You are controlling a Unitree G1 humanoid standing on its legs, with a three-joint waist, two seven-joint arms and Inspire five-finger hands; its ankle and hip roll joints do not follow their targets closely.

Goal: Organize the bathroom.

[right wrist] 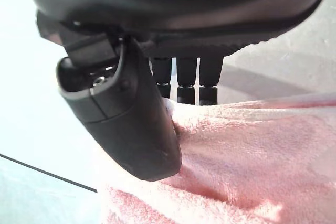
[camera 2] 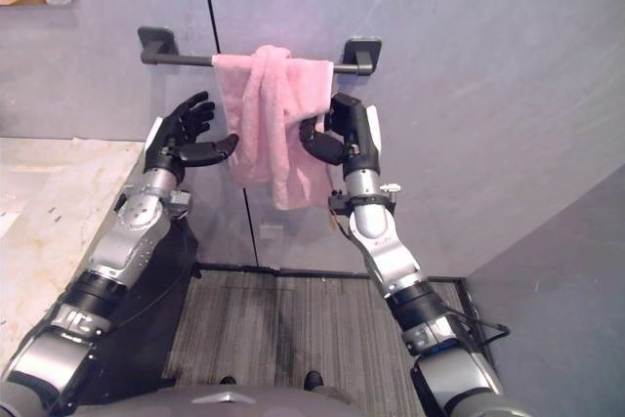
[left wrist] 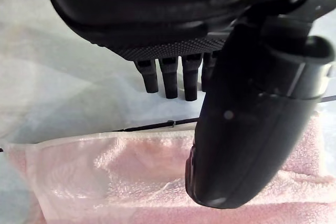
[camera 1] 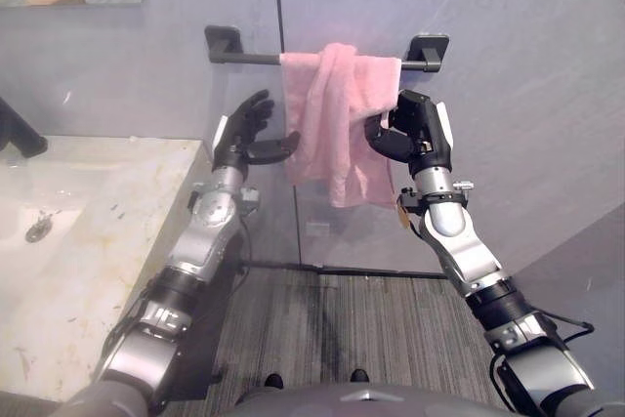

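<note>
Left eye view: a sink (camera 1: 39, 227) and counter (camera 1: 88, 271) lie left of the rail (camera 1: 254, 59). Right eye view: a bunched pink towel (camera 2: 269, 124) hangs over the rail. Left hand (left wrist: 157, 74): fingers straight, spread wide, just beside the towel. Right hand (right wrist: 131, 124): thumb and fingers pinching the towel's edge.

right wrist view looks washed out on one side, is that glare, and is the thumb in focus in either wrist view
Right wrist view: strong brightness bleaches the wall beside the right hand; the pink towel keeps its texture. Left wrist view: light is even, the left hand looms large and soft-edged, and the towel under it looks hazy. Left eye view: a shadow falls on the wall under the towel bar.
</note>
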